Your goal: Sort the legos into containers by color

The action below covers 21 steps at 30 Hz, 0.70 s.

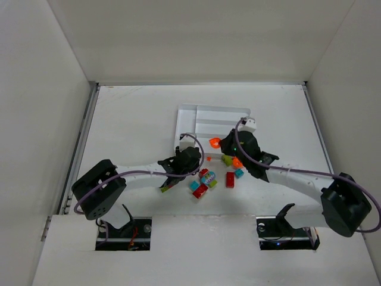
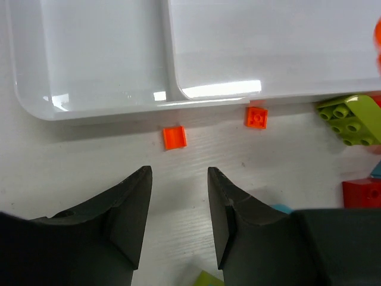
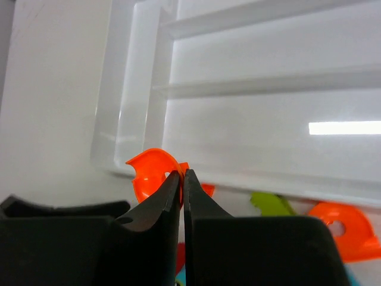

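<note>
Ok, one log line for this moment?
right fingers: shut on orange round piece, at near edge of tray | left fingers: open, orange tile just ahead | visible tray slots: nothing inside

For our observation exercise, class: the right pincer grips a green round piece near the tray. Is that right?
Not quite. The round piece in the right pincer is orange, not green, near the tray. The right wrist view shows it.

Half-cropped red brick (image 2: 362, 192); teal brick (image 2: 280, 208) mostly behind the left jaws.
</note>
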Each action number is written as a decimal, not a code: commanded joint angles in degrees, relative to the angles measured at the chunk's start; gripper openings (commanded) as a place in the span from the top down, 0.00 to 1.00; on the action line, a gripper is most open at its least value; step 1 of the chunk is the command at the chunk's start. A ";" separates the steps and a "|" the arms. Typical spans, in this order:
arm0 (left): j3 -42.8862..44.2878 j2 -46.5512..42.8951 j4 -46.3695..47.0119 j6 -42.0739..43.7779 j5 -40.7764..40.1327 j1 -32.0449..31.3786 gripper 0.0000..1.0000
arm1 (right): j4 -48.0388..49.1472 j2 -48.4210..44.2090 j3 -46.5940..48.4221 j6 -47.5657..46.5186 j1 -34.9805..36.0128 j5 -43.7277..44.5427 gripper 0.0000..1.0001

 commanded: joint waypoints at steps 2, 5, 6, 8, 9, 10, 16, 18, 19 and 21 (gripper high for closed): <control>3.23 1.21 -0.08 1.38 -2.52 0.76 0.61 | 0.80 6.11 8.93 -5.73 -5.36 -0.25 0.90; 2.62 0.60 -0.08 0.77 -2.87 1.02 0.61 | 0.89 10.42 13.68 -6.88 -6.07 -2.27 0.90; 1.83 -0.18 0.36 0.68 -3.04 1.11 0.61 | 0.98 11.91 15.09 -7.23 -5.90 -3.06 0.90; -0.19 -2.81 0.71 -0.37 -3.74 1.11 0.61 | 1.24 14.72 17.46 -8.02 -5.64 -3.51 0.90; -1.16 -4.74 0.71 -0.81 -4.01 1.28 0.61 | 1.24 16.39 18.87 -8.20 -5.37 -3.68 0.90; -2.30 -7.02 0.63 -1.08 -4.27 1.63 0.61 | 1.24 18.06 20.10 -8.38 -5.02 -3.77 0.90; -5.56 -20.65 -3.23 -1.96 -2.87 8.30 0.61 | 1.16 27.21 28.10 -7.50 -3.36 -7.64 0.90; -5.74 -24.26 -4.64 -1.87 -2.08 10.85 0.61 | 0.89 29.06 29.25 -7.41 -1.60 -7.38 0.90; -5.82 -25.58 -5.17 -1.79 -1.38 12.00 0.61 | 0.89 29.94 29.43 -7.24 -0.89 -7.38 0.90; -5.91 -26.91 -6.05 -1.79 0.64 13.85 0.61 | 1.24 31.26 29.69 -6.71 0.51 -7.38 0.90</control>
